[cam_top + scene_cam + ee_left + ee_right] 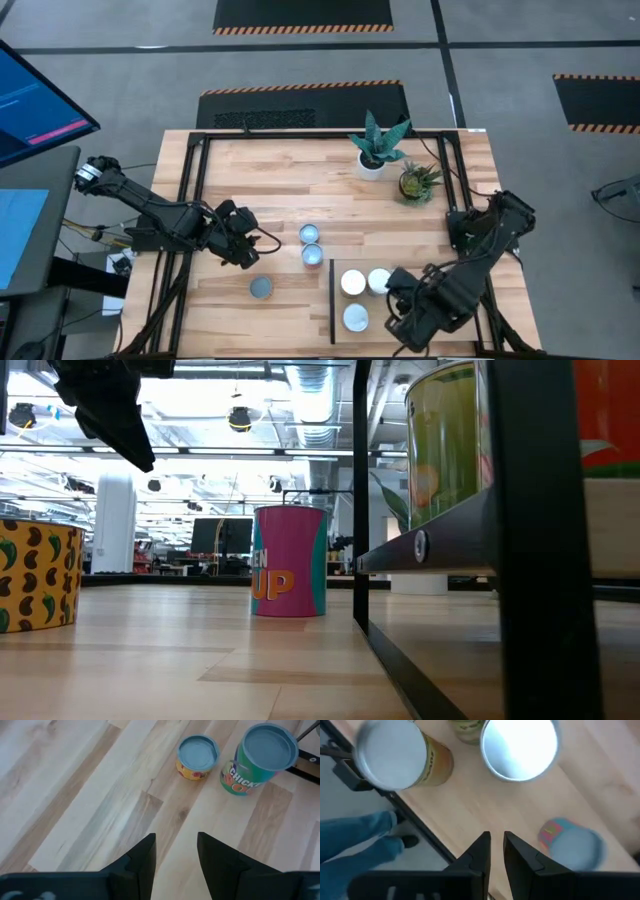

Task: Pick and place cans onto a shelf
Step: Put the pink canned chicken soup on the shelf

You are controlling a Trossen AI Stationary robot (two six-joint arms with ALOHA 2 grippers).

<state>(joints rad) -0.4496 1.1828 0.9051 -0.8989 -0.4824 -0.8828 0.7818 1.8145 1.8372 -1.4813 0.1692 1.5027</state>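
Six cans are seen from above: three white-topped cans (357, 296) stand on the shelf (345, 338) at the table's (280, 170) front right, two cans (311, 244) stand touching near the table's middle, just beyond the shelf's black edge, and a lone can (261, 288) sits toward the front left. The left gripper (243, 248) hangs above the table behind the lone can and to the left of the pair, fingers parted and empty. The right gripper (397, 303) hangs over the shelf beside its cans, fingers nearly closed on nothing. The cans are judged stiff, smooth and possibly slippery, best pinched across the side wall just under the rim. The left wrist view shows what the high view hides: the pair differs in height, a short yellow can (197, 757) beside a taller green can (258, 759). The low view shows labels side-on.
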